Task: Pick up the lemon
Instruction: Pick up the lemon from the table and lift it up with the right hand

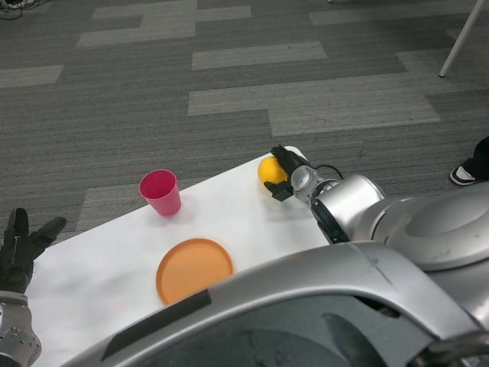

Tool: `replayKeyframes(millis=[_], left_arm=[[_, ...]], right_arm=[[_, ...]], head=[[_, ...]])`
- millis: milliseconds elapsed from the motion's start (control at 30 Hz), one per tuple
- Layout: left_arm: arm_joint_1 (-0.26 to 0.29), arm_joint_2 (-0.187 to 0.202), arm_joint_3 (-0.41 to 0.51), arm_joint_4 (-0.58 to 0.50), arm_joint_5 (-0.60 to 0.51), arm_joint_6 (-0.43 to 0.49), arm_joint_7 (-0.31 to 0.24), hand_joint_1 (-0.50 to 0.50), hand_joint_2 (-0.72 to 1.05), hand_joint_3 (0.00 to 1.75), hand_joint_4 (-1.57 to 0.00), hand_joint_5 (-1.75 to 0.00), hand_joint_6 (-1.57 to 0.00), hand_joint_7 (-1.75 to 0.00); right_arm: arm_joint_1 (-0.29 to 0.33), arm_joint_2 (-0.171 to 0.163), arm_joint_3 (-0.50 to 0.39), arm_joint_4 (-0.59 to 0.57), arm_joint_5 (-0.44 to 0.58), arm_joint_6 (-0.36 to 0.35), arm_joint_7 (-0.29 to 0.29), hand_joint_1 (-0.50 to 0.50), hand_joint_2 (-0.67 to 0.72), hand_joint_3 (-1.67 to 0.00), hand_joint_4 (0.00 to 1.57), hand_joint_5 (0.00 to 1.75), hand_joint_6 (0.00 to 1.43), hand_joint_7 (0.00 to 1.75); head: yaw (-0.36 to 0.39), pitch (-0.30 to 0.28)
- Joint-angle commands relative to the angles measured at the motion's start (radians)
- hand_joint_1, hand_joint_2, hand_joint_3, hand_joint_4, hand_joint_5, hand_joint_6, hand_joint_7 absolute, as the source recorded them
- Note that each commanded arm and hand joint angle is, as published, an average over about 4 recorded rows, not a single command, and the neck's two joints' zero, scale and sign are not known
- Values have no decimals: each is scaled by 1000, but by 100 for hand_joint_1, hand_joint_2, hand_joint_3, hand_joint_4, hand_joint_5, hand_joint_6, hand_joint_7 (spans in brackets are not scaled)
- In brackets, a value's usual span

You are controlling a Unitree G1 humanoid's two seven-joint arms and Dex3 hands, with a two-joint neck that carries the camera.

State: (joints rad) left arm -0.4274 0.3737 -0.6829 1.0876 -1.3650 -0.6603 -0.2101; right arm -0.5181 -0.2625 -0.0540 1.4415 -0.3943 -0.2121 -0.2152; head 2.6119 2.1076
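A yellow lemon (pixel 267 171) lies near the far right corner of the white table (pixel 114 267). My right hand (pixel 284 173) is right against it, black fingers wrapped around its right side, one above and one below. Whether the lemon is lifted off the table I cannot tell. My left hand (pixel 21 246) waits at the table's left edge, fingers spread and holding nothing.
A pink cup (pixel 161 193) stands upright left of the lemon. An orange plate (pixel 194 269) lies nearer to me at mid table. A white pole (pixel 462 38) leans at the top right, and a person's shoe (pixel 463 175) shows at the right edge.
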Motion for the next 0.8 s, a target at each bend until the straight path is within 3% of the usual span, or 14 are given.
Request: replayKeyframes(millis=[33,200,300,400,567,800], left_arm=[[-2,14,5,0,-5,-7,2,50,105,9,-4,0,0,0],[-1,14,5,0,-5,-7,2,50,105,9,-4,0,0,0],[-1,14,6,0,-5,-7,2,50,105,9,-4,0,0,0],[-1,14,6,0,-5,-7,2,50,105,9,-4,0,0,0],[1,14,6,0,-5,-7,2,50,105,9,-4,0,0,0],[8,14,13,-2,-5,-7,2,50,105,9,-4,0,0,0]], right_arm=[[-25,2,9,-17,2,13,-17,-42,-54,-127,0,175,0,84],[-24,2,11,-21,2,11,-25,-43,-54,-127,0,175,1,99],[-23,2,13,-24,2,11,-29,-43,-54,-131,0,175,8,122],[-23,2,13,-24,2,12,-30,-42,-54,-133,1,175,22,140],[-22,2,9,-24,4,12,-30,-42,-54,-137,8,175,54,154],[69,-4,-7,-138,13,8,4,-42,-54,-143,6,175,44,154]], head=[[0,0],[1,1],[1,1],[2,0],[5,-2],[10,-2]])
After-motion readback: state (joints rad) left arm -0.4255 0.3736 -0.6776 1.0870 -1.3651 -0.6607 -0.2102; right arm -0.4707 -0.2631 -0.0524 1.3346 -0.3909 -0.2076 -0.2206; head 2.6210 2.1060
